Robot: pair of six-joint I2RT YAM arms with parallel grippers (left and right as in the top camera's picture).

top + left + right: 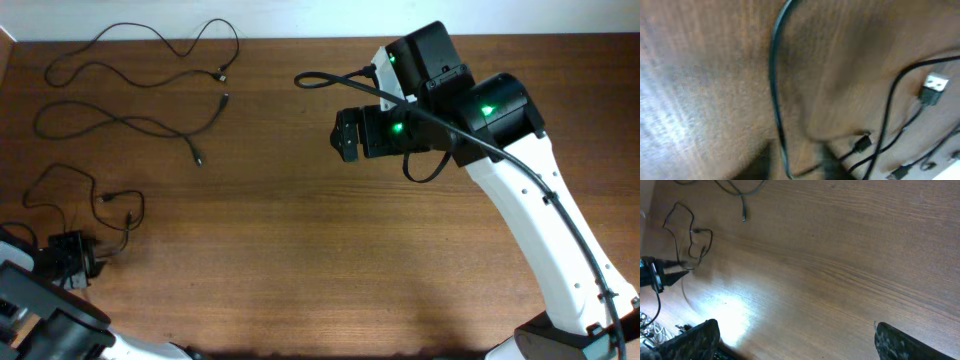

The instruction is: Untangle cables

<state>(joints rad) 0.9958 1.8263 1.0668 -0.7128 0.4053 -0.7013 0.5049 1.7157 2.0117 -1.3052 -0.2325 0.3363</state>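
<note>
1. Left jaws (92,262): low at the table's (300,260) left edge. In my left wrist view the near cable (772,75) runs between two blurred fingers that stand partly apart. I cannot tell whether they pinch it.
2. Right jaws (344,135): spread as wide as they go, nothing between them, held above the bare middle of the table, well apart from every cord.
3. Near cable, location: leftmost, close to my left jaws. It is one thin black cord folded into small loops that cross each other.
4. Middle cable (128,121): lies beyond the near one in a long wavy run, both plug ends to its right. It appears clear of its neighbours.
5. Far cable (130,27): along the back edge, also wavy, with its plug just beside the middle cable's end but apart from it.
6. Handling, by my judgement: very light, limp and narrow. The cords should slide easily on the wood and slip through a loose pinch.
7. Where to hold, by my judgement: on a straight stretch just behind a plug, where the stiff end gives purchase. A crossing is a poor place, since a pull there could tighten the loop.
</note>
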